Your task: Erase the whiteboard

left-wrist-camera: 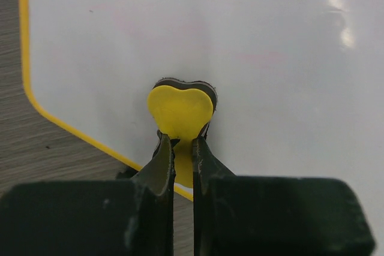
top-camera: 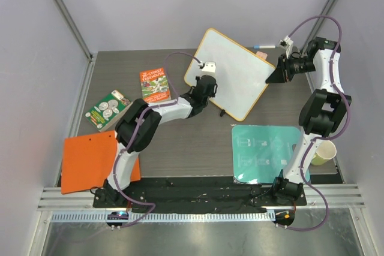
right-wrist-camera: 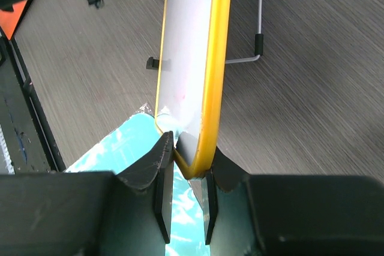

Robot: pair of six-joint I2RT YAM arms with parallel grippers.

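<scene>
Far across the worktop [top-camera: 180,142], L pincer [left-wrist-camera: 183,143], gripping a yellow heart-shaped eraser [left-wrist-camera: 180,111], meets white orange-rimmed whiteboard [left-wrist-camera: 270,118] straight ahead, pink marks [left-wrist-camera: 258,58] beyond. R pincer [right-wrist-camera: 187,151] clamps board's rim.

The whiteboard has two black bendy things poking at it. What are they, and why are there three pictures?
Those are two robot arms fixed at the table's near edge. The big picture looks down from above. The other two come from small cameras on each arm's wrist, so you see each pinching tool up close. The right tool pinches the whiteboard's yellow rim, probably to steady it. The left tool is shut on a yellow heart-shaped eraser at the board's face, where faint pink marks show. Also on the table: a teal mat, an orange folder, two books, a paper cup and a marker.
</scene>
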